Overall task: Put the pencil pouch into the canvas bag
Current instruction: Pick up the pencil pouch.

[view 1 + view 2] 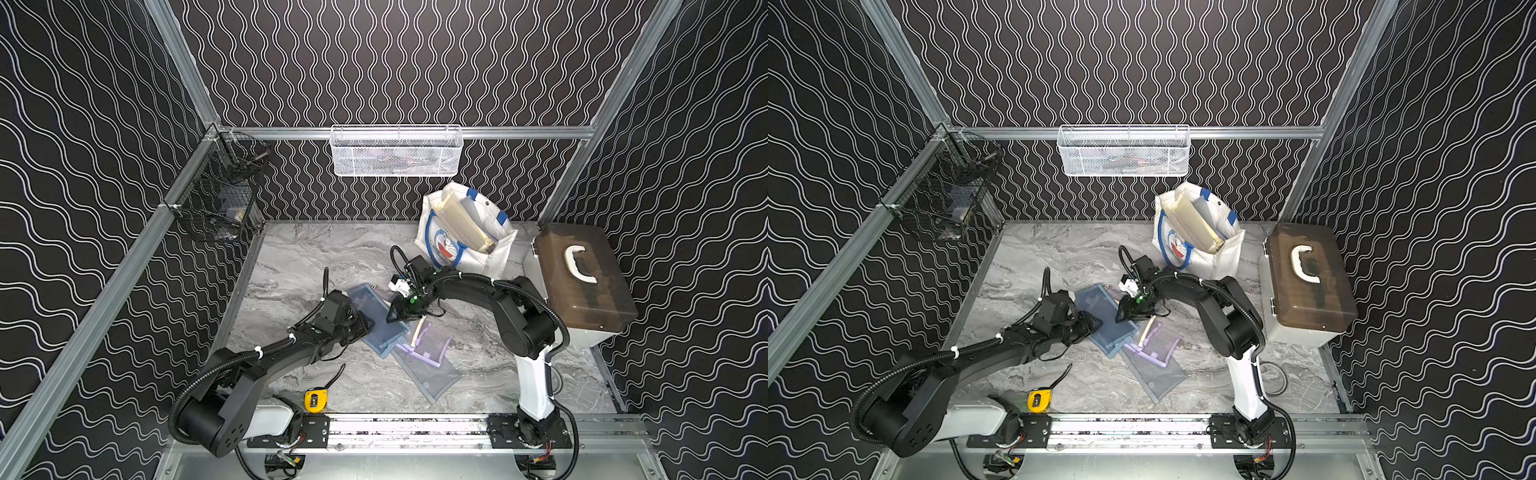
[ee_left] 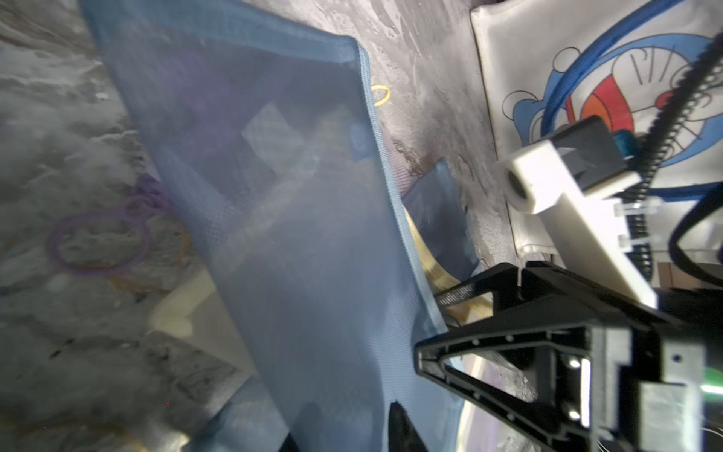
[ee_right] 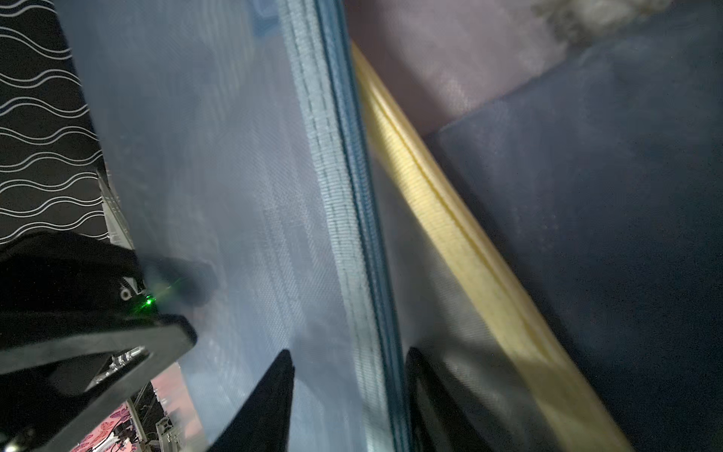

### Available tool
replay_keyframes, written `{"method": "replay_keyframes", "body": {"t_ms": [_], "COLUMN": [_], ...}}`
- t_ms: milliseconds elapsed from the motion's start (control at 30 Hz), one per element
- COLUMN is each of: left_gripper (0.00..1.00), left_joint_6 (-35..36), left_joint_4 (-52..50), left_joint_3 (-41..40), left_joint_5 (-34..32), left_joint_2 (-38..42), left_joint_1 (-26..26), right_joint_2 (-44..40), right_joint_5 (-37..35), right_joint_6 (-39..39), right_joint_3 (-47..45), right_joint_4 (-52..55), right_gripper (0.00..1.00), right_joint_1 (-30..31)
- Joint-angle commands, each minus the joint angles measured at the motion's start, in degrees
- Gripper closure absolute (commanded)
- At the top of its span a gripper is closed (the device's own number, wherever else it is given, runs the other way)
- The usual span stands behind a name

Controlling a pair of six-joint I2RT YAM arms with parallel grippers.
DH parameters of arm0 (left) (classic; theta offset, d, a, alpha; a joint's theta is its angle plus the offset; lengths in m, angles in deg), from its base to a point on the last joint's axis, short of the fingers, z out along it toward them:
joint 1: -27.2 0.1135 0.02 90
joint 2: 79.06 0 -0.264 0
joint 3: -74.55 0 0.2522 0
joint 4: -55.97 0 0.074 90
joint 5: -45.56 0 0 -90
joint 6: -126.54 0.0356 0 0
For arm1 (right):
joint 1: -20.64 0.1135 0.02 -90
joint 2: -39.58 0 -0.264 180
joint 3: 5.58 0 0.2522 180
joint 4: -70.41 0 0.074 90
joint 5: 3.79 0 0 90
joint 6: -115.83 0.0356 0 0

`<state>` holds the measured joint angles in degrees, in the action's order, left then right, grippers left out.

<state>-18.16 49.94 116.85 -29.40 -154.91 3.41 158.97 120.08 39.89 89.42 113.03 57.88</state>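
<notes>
1. While the pencil pouch (image 1: 380,313) was left lying on the table (image 1: 311,257) between both arms, outside the canvas bag (image 1: 478,259), its hemmed edge was straddled, unclamped, by the parted right gripper (image 3: 348,395).
2. The left gripper (image 1: 368,326) was set at the pouch's opposite edge; it was partly open.

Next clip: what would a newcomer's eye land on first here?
The left arm and right arm meet mid-table over a heap of mesh pouches, a blue pouch on top. At the back right stands the white canvas bag, cartoon cat on its side, a cream pouch poking out; a brown case sits beside it.
</notes>
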Motion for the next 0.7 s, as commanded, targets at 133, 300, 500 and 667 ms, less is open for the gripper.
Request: {"method": "replay_keyframes", "body": {"t_ms": [133, 300, 500, 667], "left_gripper": [0.74, 0.98, 1.00, 1.00], "left_joint_6": [-0.8, 1.7, 7.3, 13.2], "left_joint_4": [1.4, -4.0, -10.6, -11.4], "left_joint_3": [0.7, 2.0, 5.0, 8.3], "left_joint_5": [-1.0, -3.1, -4.7, -1.8], "left_joint_2": [-0.6, 2.8, 8.4, 12.6], "left_joint_1": [-0.3, -0.3, -0.3, -0.4], "right_joint_2": [-0.7, -1.4, -8.2, -15.6], "right_joint_5": [-0.4, -1.3, 0.9, 5.9], "right_joint_6": [-0.9, -0.8, 1.8, 6.8], "right_joint_3": [-0.5, -0.4, 0.7, 1.8], "right_joint_4": [1.2, 2.1, 3.6, 4.7], "right_gripper": [0.52, 0.49, 0.35, 0.26], "right_joint_1": [0.6, 0.5, -2.5, -8.1]}}
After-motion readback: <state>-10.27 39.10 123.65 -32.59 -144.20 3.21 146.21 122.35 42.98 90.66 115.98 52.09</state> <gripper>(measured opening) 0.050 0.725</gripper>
